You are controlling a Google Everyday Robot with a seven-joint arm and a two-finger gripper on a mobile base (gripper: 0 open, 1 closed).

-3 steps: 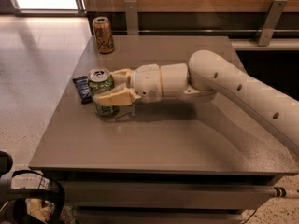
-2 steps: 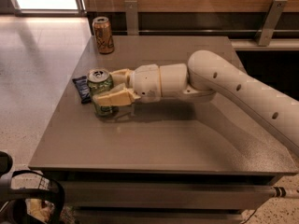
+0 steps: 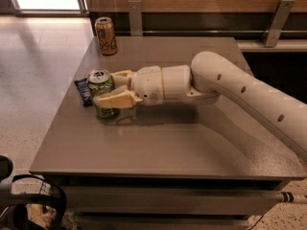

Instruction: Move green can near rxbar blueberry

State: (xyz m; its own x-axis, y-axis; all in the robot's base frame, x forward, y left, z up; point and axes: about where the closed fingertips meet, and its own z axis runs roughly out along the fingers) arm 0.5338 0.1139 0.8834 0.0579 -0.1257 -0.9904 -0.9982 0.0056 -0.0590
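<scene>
On the worktop (image 3: 168, 143), left of middle, the end effector (image 3: 106, 87) straddles the green can (image 3: 100, 78), one finger on its near side, one on its far side; the can stands upright, just right of the bar (image 3: 83, 91); far back, a brown can (image 3: 106, 36) stands upright near the far-left corner.
</scene>
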